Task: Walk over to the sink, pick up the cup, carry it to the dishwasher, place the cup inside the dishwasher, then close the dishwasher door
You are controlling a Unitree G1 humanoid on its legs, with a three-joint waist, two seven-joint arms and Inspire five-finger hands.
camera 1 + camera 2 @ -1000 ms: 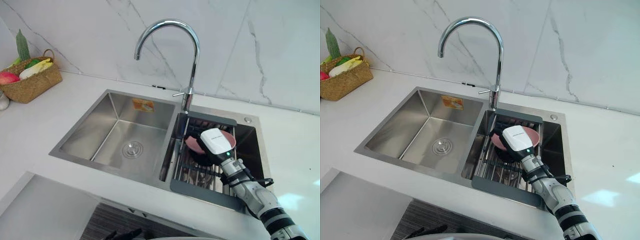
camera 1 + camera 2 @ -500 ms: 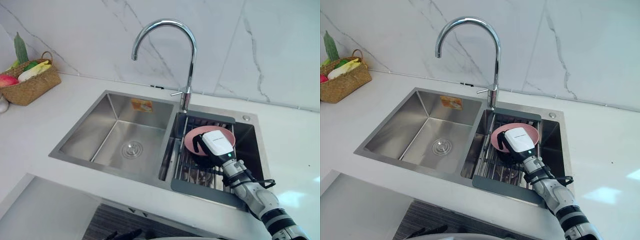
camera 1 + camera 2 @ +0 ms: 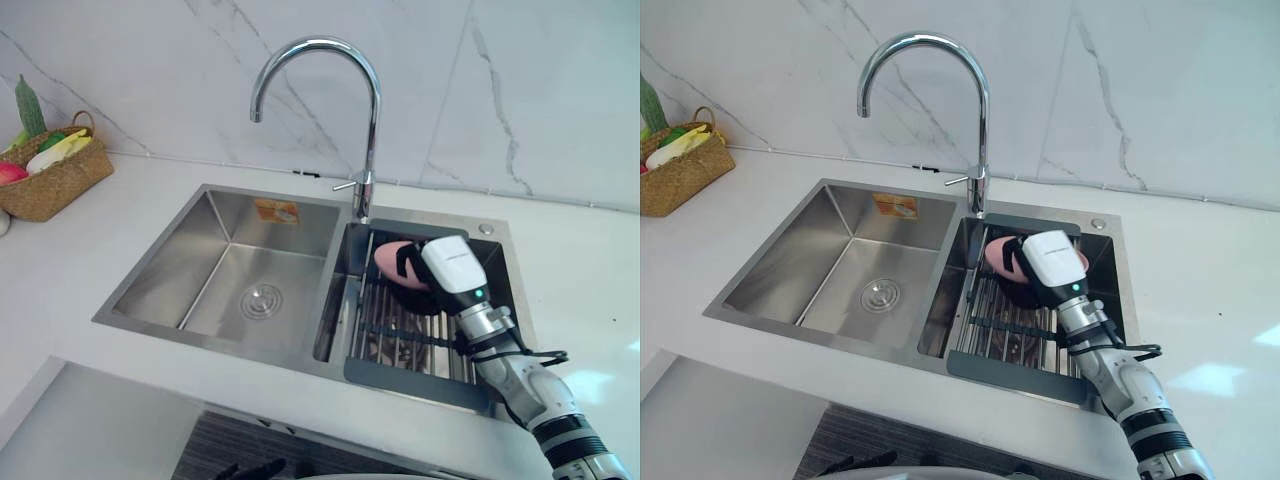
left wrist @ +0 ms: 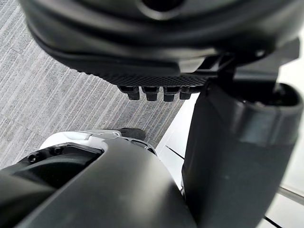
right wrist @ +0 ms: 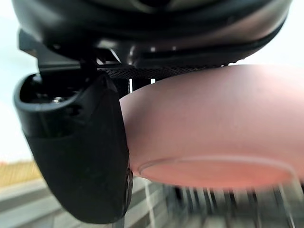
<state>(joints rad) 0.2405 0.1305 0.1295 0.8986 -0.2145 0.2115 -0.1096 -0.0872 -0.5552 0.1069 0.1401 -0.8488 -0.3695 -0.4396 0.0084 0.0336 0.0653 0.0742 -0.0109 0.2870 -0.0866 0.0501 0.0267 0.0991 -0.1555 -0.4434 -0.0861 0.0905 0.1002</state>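
The white worktop [image 3: 90,250] carries a steel double sink [image 3: 215,215], with a grey drying rack [image 3: 400,375] in its right basin. Over the rack, the right robot hand [image 3: 440,275] grips the pink cup [image 3: 388,260], tipped on its side, thumb against its wall. The left robot hand [image 4: 156,42] hangs above the floor; whether it is wide or narrow I cannot tell.

Pink cup [image 3: 388,259] in R hand [image 3: 452,268]

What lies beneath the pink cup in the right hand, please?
Beneath the pink cup, gripped by the right hand, lies the dish rack in the sink's right basin. What lies below the rack is mostly covered by its bars.
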